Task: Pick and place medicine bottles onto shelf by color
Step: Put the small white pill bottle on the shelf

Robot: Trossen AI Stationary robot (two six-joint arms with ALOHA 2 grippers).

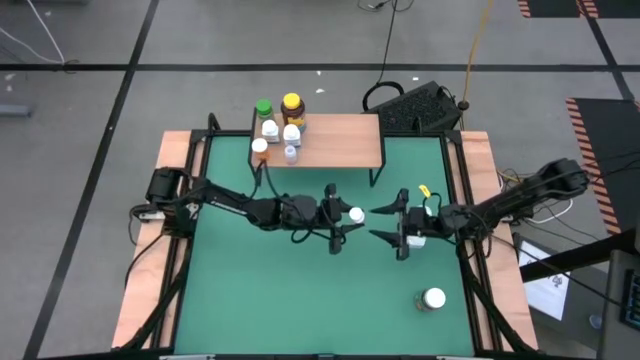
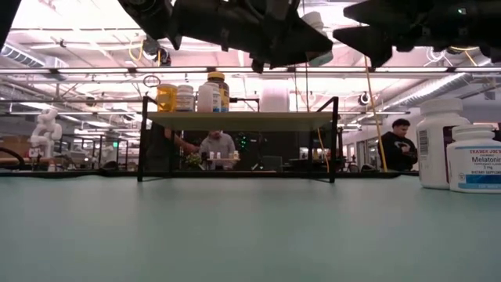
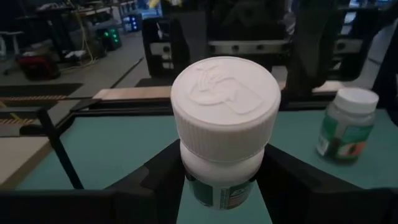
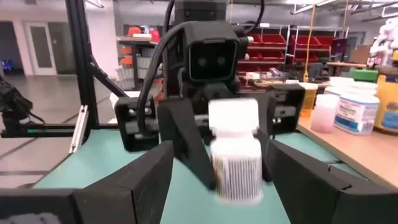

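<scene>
Left gripper (image 1: 343, 216): at table centre, it is closed on a white bottle (image 1: 356, 214), held above the green mat (image 1: 260, 290).
Right gripper (image 1: 388, 227): at 3 o'clock of this bottle, fingers spread wide, holding nothing.
Shelf (image 1: 335, 140): at 12 o'clock, several bottles grouped on its left end.
Advice: probably a handover; the right fingers should close squarely on the body before the left ones loosen.
Hidden: the label; whether the right fingers already touch.
</scene>
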